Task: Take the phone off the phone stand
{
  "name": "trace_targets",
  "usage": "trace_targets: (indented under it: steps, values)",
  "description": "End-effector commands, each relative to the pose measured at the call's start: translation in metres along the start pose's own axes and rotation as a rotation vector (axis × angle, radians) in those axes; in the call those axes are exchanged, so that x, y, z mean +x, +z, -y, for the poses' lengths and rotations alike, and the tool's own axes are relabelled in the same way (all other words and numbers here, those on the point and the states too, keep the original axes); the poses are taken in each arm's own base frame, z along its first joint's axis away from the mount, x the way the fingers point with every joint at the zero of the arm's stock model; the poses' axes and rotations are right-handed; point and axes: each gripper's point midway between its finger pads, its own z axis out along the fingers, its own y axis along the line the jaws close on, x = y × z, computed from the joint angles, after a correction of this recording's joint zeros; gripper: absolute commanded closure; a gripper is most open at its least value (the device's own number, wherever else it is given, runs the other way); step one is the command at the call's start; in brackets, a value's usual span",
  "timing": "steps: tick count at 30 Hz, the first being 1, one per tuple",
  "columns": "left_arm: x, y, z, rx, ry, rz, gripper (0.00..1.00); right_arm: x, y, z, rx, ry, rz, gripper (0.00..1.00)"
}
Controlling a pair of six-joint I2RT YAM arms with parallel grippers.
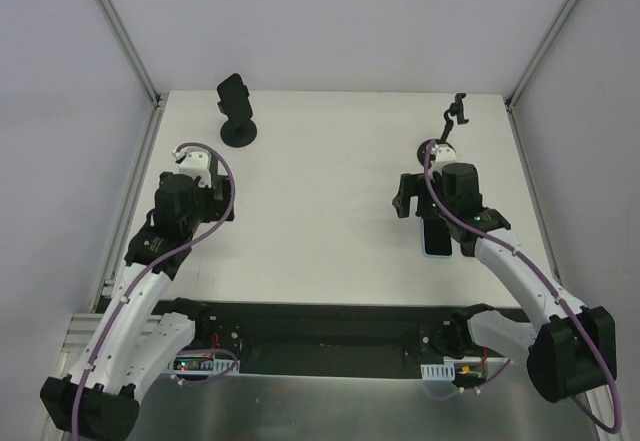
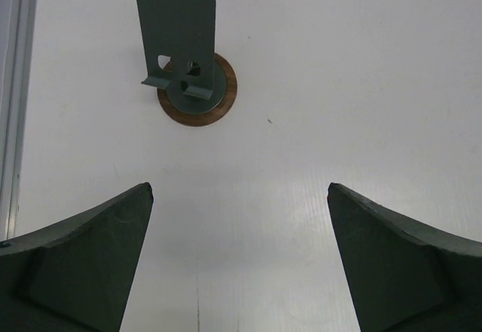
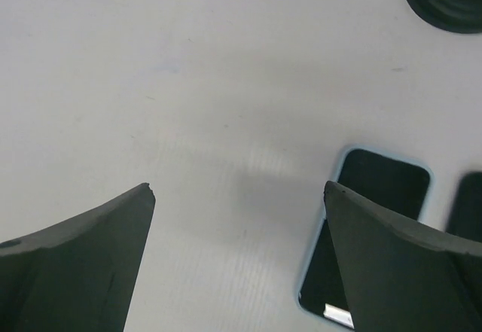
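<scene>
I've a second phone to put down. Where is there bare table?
The broad middle is bare, from the left gripper and the black stand across to the right gripper. The far strip between the two stands is free too. The right side is crowded: the phone lies flat beside that gripper, with the thin stand beyond it.

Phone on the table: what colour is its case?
The phone has a light blue case, clearest in the right wrist view.
</scene>
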Motion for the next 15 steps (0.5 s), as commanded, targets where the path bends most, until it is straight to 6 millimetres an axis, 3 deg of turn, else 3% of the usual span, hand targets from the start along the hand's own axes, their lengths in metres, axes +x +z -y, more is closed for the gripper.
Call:
trace_targets:
  steps: [1,2,4,5,9,10,13,14,15]
  values:
    - [-0.003,0.012,-0.006,-0.011,-0.039,-0.034,0.01,-0.018,-0.001,-0.038,-0.192,-0.013,0.185,0.04]
    - [-0.002,0.015,-0.010,-0.023,-0.045,-0.046,0.01,-0.024,-0.001,-0.044,-0.219,-0.018,0.225,0.04]
    - [0.002,0.026,-0.015,-0.023,-0.070,-0.084,0.01,-0.013,0.000,-0.057,-0.290,-0.020,0.225,0.04]
    - [0.002,0.030,-0.017,-0.023,-0.085,-0.095,0.01,-0.019,-0.001,-0.063,-0.320,-0.026,0.263,0.04]
    - [0.007,0.052,-0.022,0.008,-0.210,-0.178,0.01,-0.009,0.000,-0.088,-0.442,-0.055,0.264,0.04]
    - [0.002,0.055,-0.033,-0.009,-0.268,-0.169,0.01,-0.007,0.001,-0.089,-0.451,-0.048,0.257,0.04]
    - [0.001,0.069,-0.038,0.037,-0.324,-0.189,0.01,-0.004,0.001,-0.098,-0.495,-0.041,0.261,0.04]
    - [-0.002,0.074,-0.048,0.017,-0.325,-0.171,0.01,-0.007,0.000,-0.101,-0.507,-0.036,0.272,0.04]
    - [0.005,0.083,-0.054,0.002,-0.321,-0.191,0.01,-0.002,0.002,-0.101,-0.511,-0.032,0.266,0.04]
